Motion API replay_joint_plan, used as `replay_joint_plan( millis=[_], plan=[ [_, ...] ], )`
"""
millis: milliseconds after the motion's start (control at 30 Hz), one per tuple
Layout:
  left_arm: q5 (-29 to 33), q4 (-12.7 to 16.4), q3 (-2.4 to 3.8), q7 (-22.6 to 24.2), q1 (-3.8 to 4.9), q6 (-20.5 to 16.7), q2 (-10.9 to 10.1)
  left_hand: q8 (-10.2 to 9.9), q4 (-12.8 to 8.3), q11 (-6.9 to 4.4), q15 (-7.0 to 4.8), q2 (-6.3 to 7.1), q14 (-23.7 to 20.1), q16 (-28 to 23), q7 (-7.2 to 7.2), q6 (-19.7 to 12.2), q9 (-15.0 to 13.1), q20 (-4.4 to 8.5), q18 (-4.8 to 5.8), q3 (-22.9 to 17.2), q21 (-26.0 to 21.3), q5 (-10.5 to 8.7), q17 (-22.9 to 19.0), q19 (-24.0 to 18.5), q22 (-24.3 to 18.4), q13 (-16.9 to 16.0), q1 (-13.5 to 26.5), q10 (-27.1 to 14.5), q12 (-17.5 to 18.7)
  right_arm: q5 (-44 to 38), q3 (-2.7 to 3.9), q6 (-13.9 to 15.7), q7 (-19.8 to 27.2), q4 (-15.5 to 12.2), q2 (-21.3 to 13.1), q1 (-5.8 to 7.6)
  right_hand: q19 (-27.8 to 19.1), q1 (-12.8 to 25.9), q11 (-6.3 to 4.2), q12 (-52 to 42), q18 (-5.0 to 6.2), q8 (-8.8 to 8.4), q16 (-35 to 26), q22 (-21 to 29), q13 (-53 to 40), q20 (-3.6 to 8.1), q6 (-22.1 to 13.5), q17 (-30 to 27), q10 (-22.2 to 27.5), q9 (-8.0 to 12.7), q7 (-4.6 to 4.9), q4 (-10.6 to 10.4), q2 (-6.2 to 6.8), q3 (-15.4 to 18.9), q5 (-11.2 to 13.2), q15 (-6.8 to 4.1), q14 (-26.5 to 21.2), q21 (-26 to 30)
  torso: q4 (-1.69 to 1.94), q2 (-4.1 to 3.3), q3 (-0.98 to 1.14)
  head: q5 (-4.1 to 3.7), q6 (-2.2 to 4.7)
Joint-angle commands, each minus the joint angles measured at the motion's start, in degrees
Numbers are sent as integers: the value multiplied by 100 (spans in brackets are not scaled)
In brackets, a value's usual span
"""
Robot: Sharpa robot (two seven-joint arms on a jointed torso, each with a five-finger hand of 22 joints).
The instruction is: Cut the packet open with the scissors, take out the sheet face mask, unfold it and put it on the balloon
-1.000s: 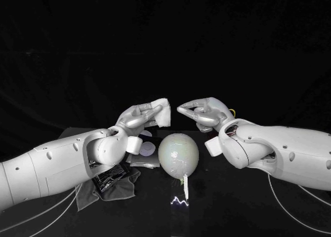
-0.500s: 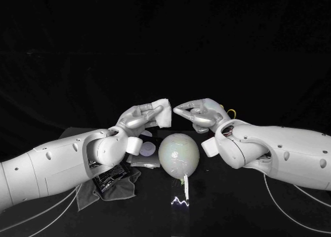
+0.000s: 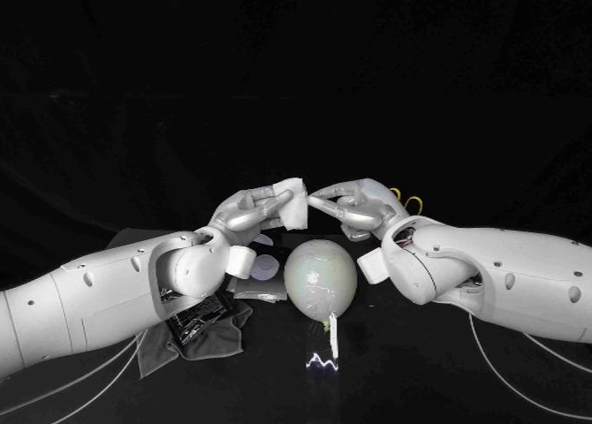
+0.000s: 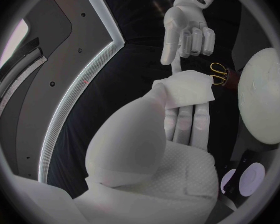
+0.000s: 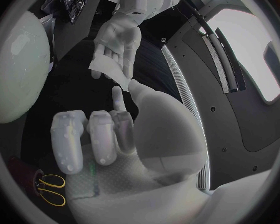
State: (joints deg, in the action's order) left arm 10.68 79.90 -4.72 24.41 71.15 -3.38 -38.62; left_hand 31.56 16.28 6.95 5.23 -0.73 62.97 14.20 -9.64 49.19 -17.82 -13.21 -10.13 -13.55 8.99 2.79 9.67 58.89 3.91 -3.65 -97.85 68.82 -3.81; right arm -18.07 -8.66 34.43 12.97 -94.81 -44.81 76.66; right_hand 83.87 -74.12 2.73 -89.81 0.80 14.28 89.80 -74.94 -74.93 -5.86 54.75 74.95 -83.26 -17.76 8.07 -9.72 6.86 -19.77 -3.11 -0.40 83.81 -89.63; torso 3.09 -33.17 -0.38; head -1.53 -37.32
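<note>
Gripping the sheet face mask (image 3: 291, 200) in the left hand (image 3: 252, 212), lifted clear of the black bench (image 3: 411, 371), fingers clenched on the lower part of the folded white pad, upper corner poking out above the fingertips. From the left wrist, the same mask (image 4: 189, 88) lying flat across the tips of that hand (image 4: 185, 124), folded into an uneven oblong. Reaching in from the opposite side with the right hand (image 3: 360, 205), level with the left hand and just beside it, one finger stretched out to the mask's near edge, thumb close under it, remaining fingers curled into the palm. Cannot tell from any view whether pinching that edge or only touching it. From the right wrist, that outstretched finger (image 5: 117, 98) pointing at the mask (image 5: 109, 67), with the left hand (image 5: 118, 37) behind it. Lying on the bench below both hands, between the two forearms: the balloon (image 3: 321, 278), pale and egg-shaped, knotted end pointing away from the hands, apart from the mask. Just beyond the right hand, on its outer side: the scissors (image 3: 406, 198), yellow handles showing, untouched. Under the left forearm, well back from the left hand: a dark printed pouch (image 3: 201, 318) on crumpled grey cloth (image 3: 169, 346); cannot tell whether the packet.
</note>
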Motion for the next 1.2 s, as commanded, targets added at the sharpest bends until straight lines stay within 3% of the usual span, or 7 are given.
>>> replay_joint_plan(
  millis=[33, 400, 667, 967, 1200],
  plan=[
    [-28, 23, 10, 29, 9, 130, 12, 34, -1, -3, -6, -10, 28, 39, -11, -44, -736, 12, -47, -31, -31, -16, 5, 45, 0, 3, 38, 41, 16, -7, 3, -104, 60, 7, 19, -3, 613, -44, 93, -19, -80, -36, 20, -1506, -1507, -5, -19, 1505, -674, 8, 26, 26, -21, -3, -22, 25, 619, -37, 0, -1, -1, -3, 7],
    [-29, 43, 10, 29, 9, 148, 10, 43, -1, -4, -8, -8, 33, 41, -11, -49, -744, 16, -46, -38, -33, -16, 8, 54, 0, 2, 40, 46, 16, -8, 3, -93, 52, 20, 58, -5, 613, -150, 94, -19, -80, -50, 20, -1506, -1507, -12, 21, 1505, -674, 34, 24, 97, -85, -59, -18, 30, 619, -37, 1, -5, -1, 3, 9],
    [-31, 53, 10, 23, 9, 147, 7, 43, -1, -4, -8, -8, 33, 41, -11, -49, -744, 16, -46, -38, -33, -16, 8, 54, 0, 2, 40, 46, 16, -8, 3, -36, 77, 18, 89, -8, 613, -297, 47, -19, -80, 18, 20, -1506, -1507, 1, 187, 1505, -674, 25, -36, 211, -176, -154, 12, -1, 619, -37, 1, -2, -1, 3, 3],
    [-61, 56, 10, 16, 9, 141, 4, 53, -4, -6, -10, -1, 38, 44, -10, -53, -755, 19, -46, -46, -35, -16, 12, 62, 0, 2, 40, 52, 15, -8, 3, 92, 130, 5, 94, -10, 613, -542, -192, -19, -80, 416, 20, -1506, -1507, 169, 633, 1505, -674, -153, -314, 525, -393, -410, 28, -203, 619, -37, -2, -2, 0, 8, -1],
    [-68, 58, 10, 9, 9, 130, 4, 61, -6, -7, -11, 6, 41, 44, -9, -55, -762, 22, -45, -50, -37, -16, 15, 68, 0, 2, 40, 56, 15, -16, 3, 158, 133, -9, 92, -12, 613, -534, -245, -19, -80, 603, 20, -1506, -1507, 236, 659, 1505, -674, -273, -361, 609, -439, -552, 32, -261, 619, -37, -4, -3, 0, 5, 1]
  ],
)
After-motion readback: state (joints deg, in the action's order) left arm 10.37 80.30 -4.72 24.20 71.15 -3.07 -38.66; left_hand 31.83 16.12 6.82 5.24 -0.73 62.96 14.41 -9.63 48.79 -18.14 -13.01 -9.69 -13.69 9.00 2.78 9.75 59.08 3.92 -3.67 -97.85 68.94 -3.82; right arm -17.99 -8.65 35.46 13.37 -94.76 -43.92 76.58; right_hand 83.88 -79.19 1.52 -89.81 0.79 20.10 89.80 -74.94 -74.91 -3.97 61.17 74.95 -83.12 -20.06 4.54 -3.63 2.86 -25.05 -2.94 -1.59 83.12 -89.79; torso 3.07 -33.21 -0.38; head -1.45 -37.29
